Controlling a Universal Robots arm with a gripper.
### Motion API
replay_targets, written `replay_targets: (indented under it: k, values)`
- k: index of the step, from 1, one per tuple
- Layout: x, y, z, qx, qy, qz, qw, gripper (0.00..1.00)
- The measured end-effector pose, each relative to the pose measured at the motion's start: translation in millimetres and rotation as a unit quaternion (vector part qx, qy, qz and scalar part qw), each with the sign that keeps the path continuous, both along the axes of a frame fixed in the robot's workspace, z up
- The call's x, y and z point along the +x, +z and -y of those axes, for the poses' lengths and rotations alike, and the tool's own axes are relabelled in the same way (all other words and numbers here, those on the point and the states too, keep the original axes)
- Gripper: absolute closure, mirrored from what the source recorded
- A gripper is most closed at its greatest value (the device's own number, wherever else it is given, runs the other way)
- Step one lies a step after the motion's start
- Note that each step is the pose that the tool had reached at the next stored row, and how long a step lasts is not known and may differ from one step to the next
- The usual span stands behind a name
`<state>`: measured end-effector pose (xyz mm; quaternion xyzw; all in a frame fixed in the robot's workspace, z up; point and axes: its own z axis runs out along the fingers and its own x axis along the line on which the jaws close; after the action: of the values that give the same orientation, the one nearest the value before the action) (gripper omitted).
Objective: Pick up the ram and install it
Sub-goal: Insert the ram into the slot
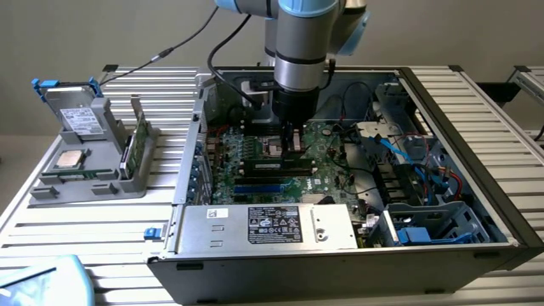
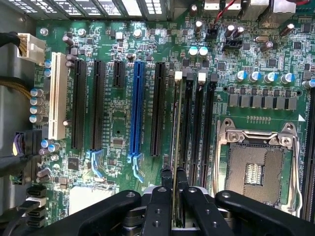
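The ram shows edge-on as a thin green strip running between my fingers. My gripper is shut around its middle, one black finger on each side. The stick lies in line with the row of black memory slots, over the one with a white latch at its far end. I cannot tell whether it touches the slot. In the exterior view my gripper hangs straight down inside the open computer case, just above the motherboard.
An open processor socket lies beside the memory slots, a blue expansion slot on the other side. A silver power supply fills the case front; cables crowd the exterior view's right. A grey fixture outside holds a drive, a chip and an upright green board.
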<state>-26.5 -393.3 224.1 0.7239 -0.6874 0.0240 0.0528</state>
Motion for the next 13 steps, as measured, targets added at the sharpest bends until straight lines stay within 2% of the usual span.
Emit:
replay_targets:
  k: [13]
  values:
    - [0.0, -3.3, -1.4, -0.0008, 0.000, -0.0001, 1.0000, 0.86]
